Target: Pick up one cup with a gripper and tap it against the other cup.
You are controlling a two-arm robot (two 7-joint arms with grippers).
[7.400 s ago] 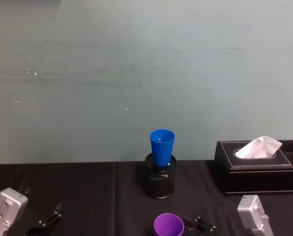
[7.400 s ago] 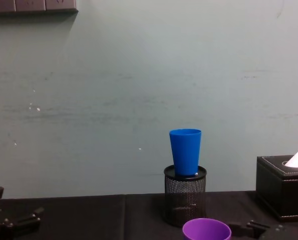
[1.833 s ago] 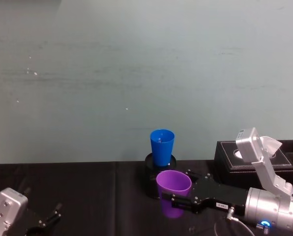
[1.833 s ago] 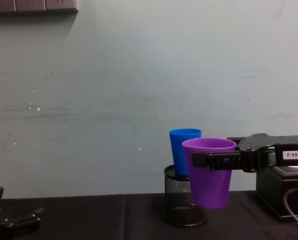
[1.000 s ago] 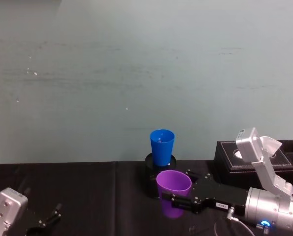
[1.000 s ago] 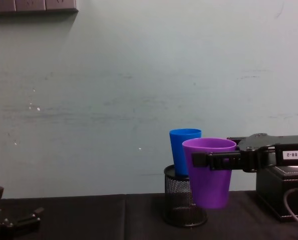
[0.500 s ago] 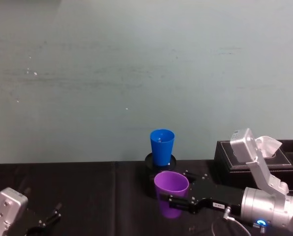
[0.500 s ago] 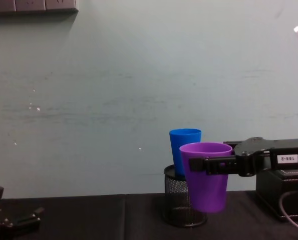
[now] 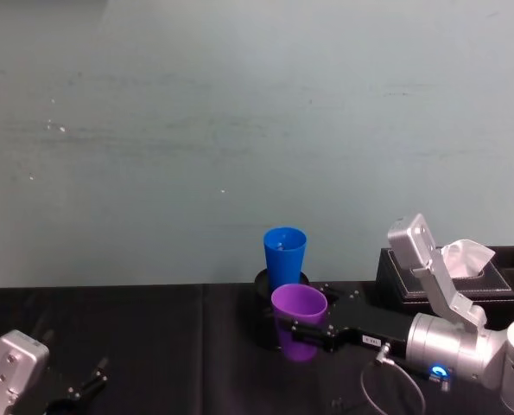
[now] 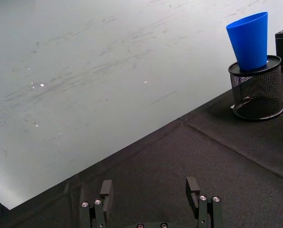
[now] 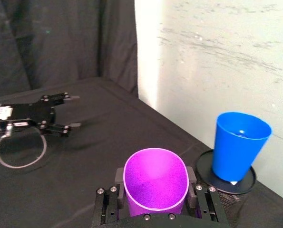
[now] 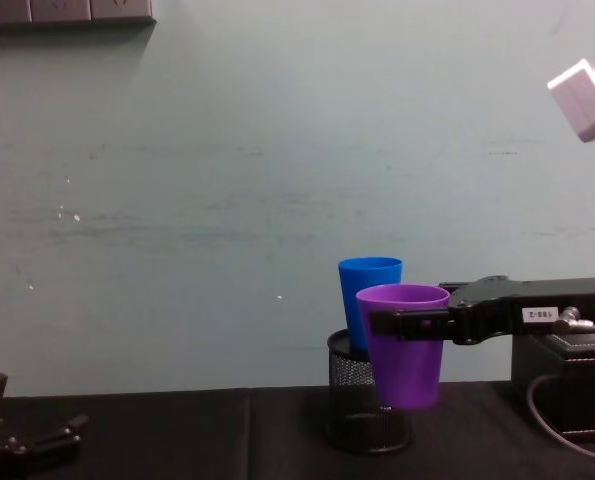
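The purple cup hangs upright above the black table, with my right gripper shut on its sides just below the rim. The blue cup stands upright on the solid top of an upturned black wire-mesh pen holder. From the chest, the purple cup overlaps the blue cup's lower right, in front of it. The right wrist view shows a small gap between purple cup and blue cup. My left gripper rests open on the table at the near left.
A black tissue box with a white tissue stands at the right, behind my right arm. A thin cable loops on the black cloth below that arm. The wall rises close behind the pen holder.
My right gripper has carried the purple cup forward and slightly left, closer to the blue cup. The left gripper has not moved.
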